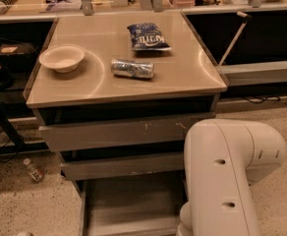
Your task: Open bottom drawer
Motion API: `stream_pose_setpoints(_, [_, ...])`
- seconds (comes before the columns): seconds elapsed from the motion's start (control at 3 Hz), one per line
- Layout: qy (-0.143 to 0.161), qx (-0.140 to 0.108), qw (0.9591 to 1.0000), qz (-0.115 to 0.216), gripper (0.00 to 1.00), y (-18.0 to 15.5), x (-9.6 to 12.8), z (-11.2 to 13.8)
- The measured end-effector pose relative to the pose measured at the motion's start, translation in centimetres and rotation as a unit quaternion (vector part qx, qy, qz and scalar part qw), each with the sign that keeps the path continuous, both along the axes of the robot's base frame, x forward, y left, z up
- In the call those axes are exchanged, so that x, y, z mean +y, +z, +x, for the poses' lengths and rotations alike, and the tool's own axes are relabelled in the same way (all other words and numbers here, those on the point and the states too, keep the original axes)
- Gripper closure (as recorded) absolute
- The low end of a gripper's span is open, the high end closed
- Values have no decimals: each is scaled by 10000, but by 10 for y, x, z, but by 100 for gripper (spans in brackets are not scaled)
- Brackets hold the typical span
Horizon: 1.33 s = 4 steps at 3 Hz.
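**Below the cabinet's two upper fronts: bottom drawer open, arm over its right side**

Low in the camera view, the bottom drawer (129, 205) stands out from the cabinet, its shallow grey tray showing beneath the middle drawer front (119, 165) and the scratched top drawer front (124, 130). The robot's white arm (227, 181) fills the lower right, bent at a rounded elbow, and runs down past the bottom edge, covering the drawer's right part. The gripper is hidden there, so whether it is open or closed cannot be told.

The drawer's left rail is in view, with speckled floor (15, 200) beside it. A small bottle (34, 170) lies near the cabinet's left corner. On the cabinet top (183, 77) sit a white bowl (62, 58), a crushed can (132, 68) on its side and a blue chip bag (148, 37), the bowl right at the left edge.
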State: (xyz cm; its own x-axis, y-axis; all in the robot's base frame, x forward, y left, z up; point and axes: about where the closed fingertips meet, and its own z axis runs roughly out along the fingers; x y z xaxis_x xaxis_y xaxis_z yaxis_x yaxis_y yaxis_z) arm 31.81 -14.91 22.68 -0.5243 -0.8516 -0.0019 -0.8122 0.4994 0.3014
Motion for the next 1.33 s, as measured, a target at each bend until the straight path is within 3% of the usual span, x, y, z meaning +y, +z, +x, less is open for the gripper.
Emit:
stream_pose_setpoints(0.33, [76, -264, 9995, 126, 0, 3, 15, 31])
stream_pose_setpoints(0.67, [181, -274, 9993, 158, 0, -10, 31, 52])
stream_pose_setpoints(1.0, [315, 25, 9995, 56, 0, -40, 38, 57])
stream_pose_setpoints(1.33, [484, 388, 9979, -210, 0, -65, 25, 48])
